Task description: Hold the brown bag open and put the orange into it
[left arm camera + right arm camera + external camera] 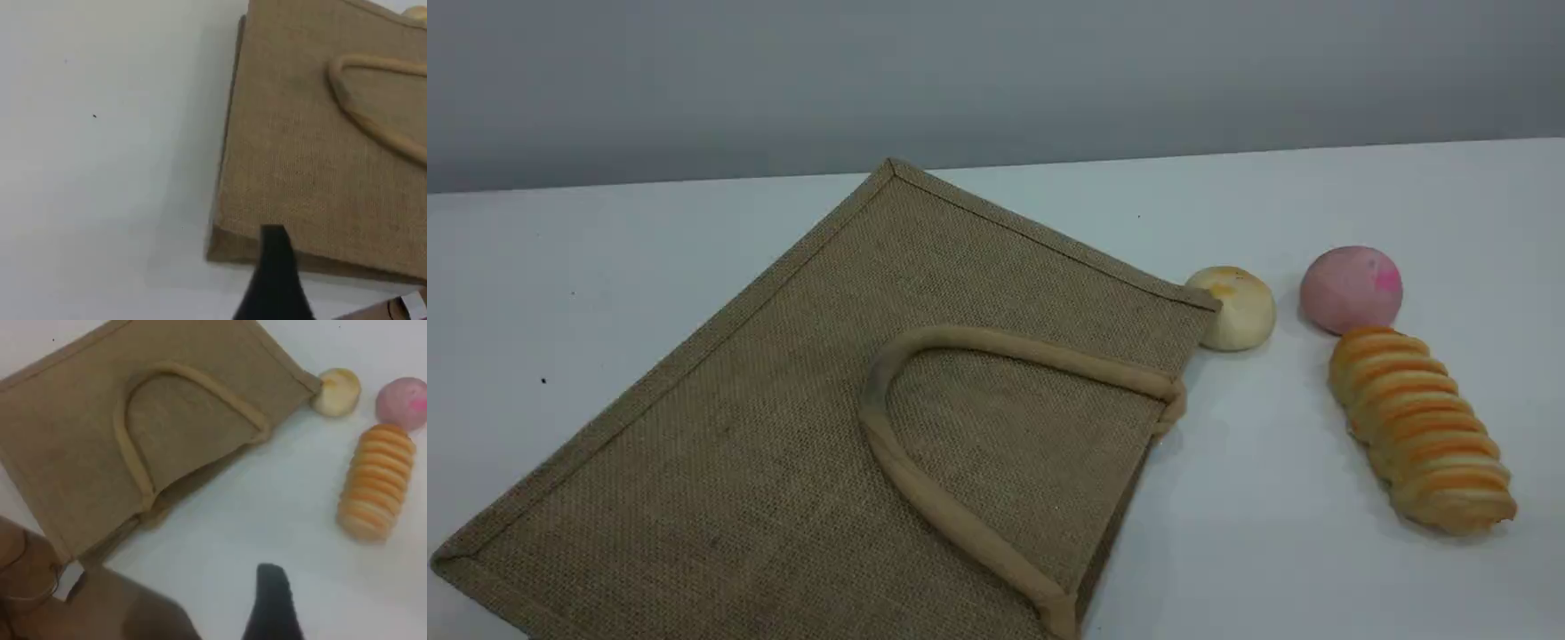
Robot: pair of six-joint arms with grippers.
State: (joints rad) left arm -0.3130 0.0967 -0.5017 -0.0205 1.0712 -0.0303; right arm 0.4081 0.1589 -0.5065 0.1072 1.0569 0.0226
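The brown bag (pixel 827 427) lies flat on the white table, its mouth toward the right and one beige loop handle (pixel 938 507) resting on top. The orange is not in any view. No arm shows in the scene view. In the left wrist view a dark fingertip (pixel 275 253) hangs over the bag's (pixel 320 153) near edge, with nothing on it. The right wrist view has its dark fingertip (pixel 272 600) above bare table, below the bag's (pixel 80 420) mouth, also with nothing on it. Both grippers stand open.
Right of the bag lie a pale round bun (pixel 1236 307), a pink ball-shaped food (pixel 1350 289) and a long orange-striped bread roll (pixel 1418 427). A blurred brown shape (pixel 100 610) fills the lower left of the right wrist view. A grey wall stands behind the table.
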